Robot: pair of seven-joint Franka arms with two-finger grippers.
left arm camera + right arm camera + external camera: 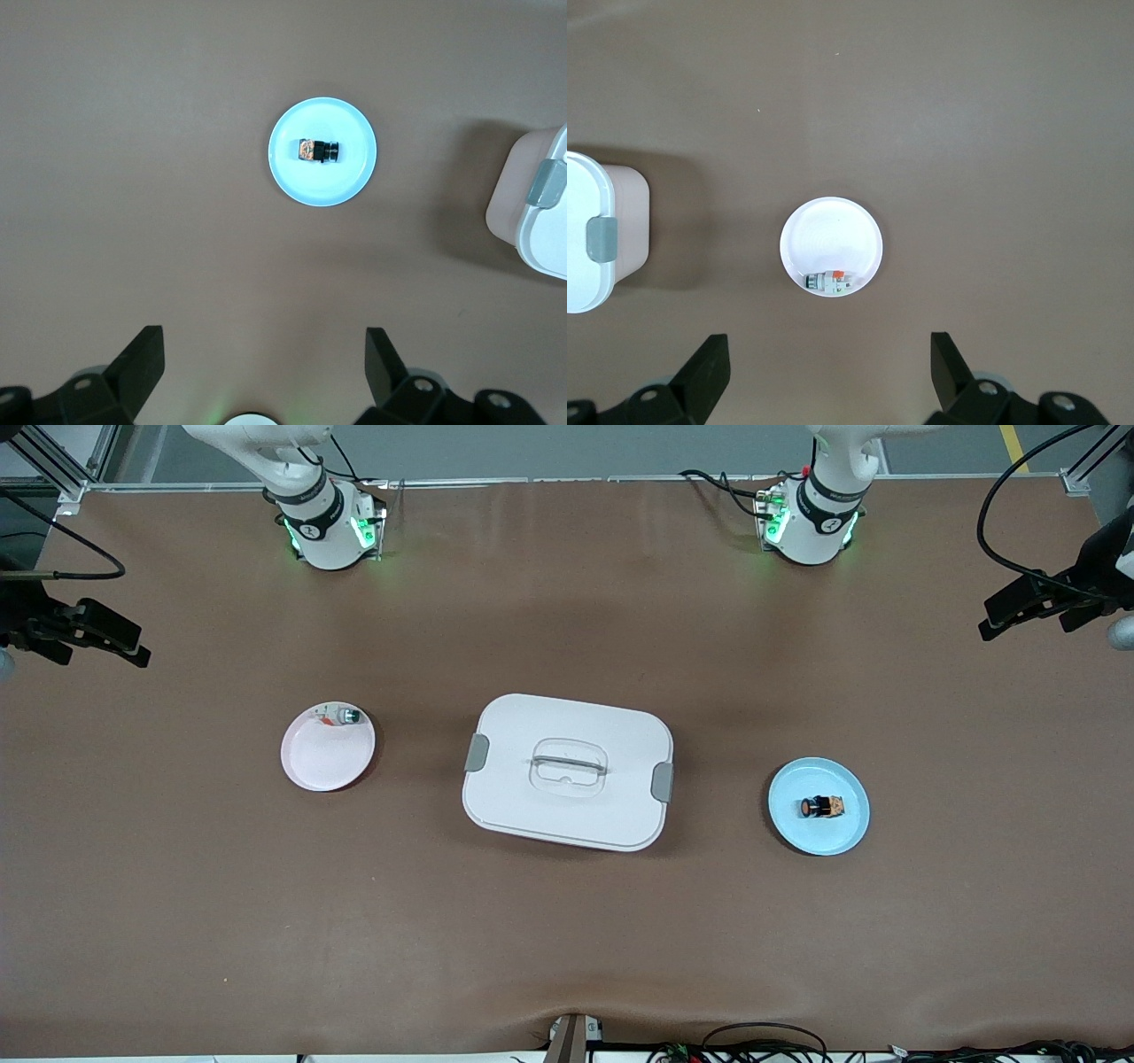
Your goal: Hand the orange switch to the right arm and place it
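The orange switch [822, 807] [317, 150] lies on its side on a light blue plate [819, 840] [322, 183] toward the left arm's end of the table. My left gripper [264, 341] hangs high over bare table short of that plate, open and holding nothing. The right arm [321, 514] shows its base and gripper in the front view. My right gripper [829, 345] is also high and open, with nothing between its fingers. It is over bare table near a white plate [833, 230].
The white plate [323, 766] toward the right arm's end holds a whitish switch with a green face [344, 714] [830, 281]. A white lidded box with grey latches [567, 771] [536, 204] [589, 230] sits mid-table between the plates. My black grippers [80, 633] [1054, 593] overhang both table ends.
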